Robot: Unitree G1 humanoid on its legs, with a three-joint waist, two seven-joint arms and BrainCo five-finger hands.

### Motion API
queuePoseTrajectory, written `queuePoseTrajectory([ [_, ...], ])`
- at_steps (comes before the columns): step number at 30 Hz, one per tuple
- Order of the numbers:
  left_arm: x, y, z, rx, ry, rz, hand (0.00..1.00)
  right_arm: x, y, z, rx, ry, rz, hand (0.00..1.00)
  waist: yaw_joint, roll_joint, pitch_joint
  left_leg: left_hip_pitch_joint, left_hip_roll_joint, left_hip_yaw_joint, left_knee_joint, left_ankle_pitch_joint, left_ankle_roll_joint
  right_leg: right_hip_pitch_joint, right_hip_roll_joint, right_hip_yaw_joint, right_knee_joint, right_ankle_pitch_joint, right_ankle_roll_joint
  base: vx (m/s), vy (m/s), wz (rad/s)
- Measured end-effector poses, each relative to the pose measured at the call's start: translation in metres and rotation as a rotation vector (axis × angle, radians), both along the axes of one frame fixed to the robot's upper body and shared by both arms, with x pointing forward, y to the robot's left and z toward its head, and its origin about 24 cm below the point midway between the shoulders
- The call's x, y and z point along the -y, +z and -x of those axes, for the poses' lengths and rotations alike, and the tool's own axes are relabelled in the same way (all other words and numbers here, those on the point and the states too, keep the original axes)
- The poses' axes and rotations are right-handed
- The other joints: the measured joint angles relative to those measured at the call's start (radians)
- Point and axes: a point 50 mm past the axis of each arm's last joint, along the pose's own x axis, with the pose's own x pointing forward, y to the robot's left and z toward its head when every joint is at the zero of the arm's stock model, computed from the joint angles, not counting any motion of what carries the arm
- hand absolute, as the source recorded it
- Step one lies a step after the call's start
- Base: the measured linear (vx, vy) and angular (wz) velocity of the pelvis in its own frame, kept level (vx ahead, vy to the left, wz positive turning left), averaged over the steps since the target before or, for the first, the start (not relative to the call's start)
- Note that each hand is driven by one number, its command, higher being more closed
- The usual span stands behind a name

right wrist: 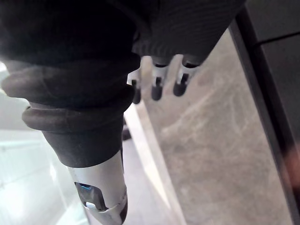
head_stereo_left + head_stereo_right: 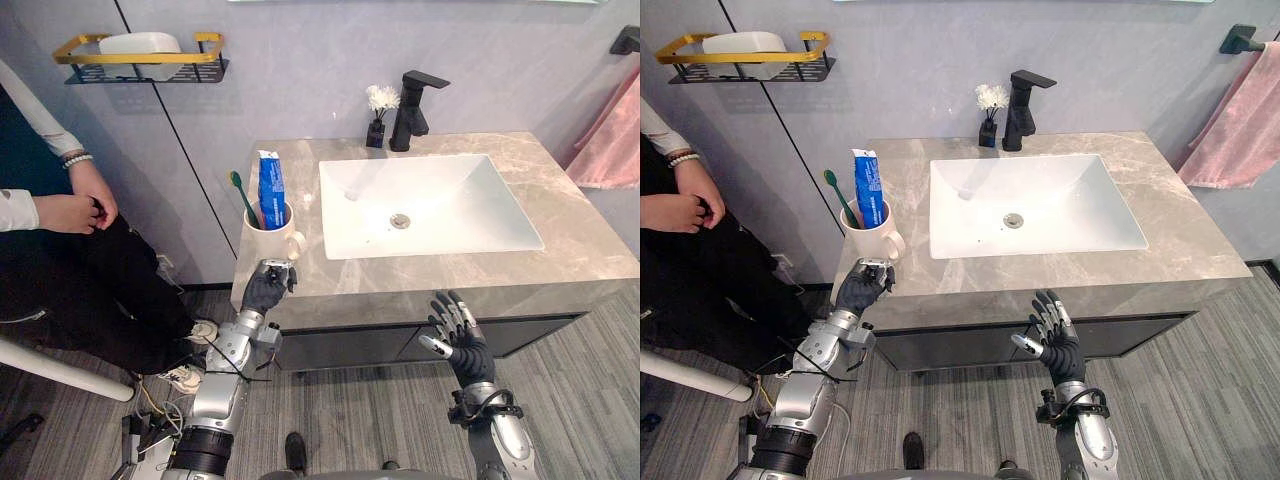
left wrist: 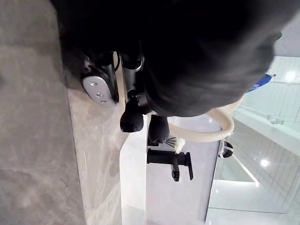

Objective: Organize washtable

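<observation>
Grey marble counter (image 2: 590, 240) against a grey wall, white sink (image 2: 470, 200) sunk in the middle, black faucet (image 2: 412, 110) at the back with a little vase of white flowers (image 2: 378, 115) just beside it. Cream mug (image 2: 268, 240) at the front left corner, blue toothpaste tube (image 2: 270, 188) and green toothbrush (image 2: 243, 195) standing in it. Left hand (image 2: 266, 290) up at the counter's front edge, right in front of the mug, fingers curled in, nothing visibly held. Right hand (image 2: 462, 340) lower down, in front of the dark cabinet below the counter edge, fingers straight and spread, holding nothing. Black wall shelf (image 2: 140, 62) with a gold rail up top left, white dish (image 2: 140, 42) on it. Pink towel (image 2: 615, 140) hanging at the right. Person (image 2: 70, 210) standing off to the left, hands together.
</observation>
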Motion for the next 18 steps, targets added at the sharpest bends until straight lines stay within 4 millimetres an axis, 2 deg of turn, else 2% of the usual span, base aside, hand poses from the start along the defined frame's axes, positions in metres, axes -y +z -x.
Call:
queuePoseTrajectory([
  [12,-0.008,0.006,-0.004,0.024,0.021,-0.022,1.00,0.000,0.000,0.000,0.002,0.003,0.002,0.00,0.002,-0.002,0.005,-0.006,0.002,0.024,0.000,-0.010,0.002,-0.012,0.001,0.023,-0.010,0.005,0.000,0.03,0.003,-0.05],
  [18,-0.007,0.017,-0.012,0.067,0.013,-0.060,1.00,0.002,0.001,0.000,0.001,0.006,0.012,0.00,0.001,-0.005,0.037,-0.007,0.001,0.031,0.000,-0.013,0.002,-0.017,-0.001,0.030,-0.010,0.008,0.001,0.00,0.009,-0.03],
])
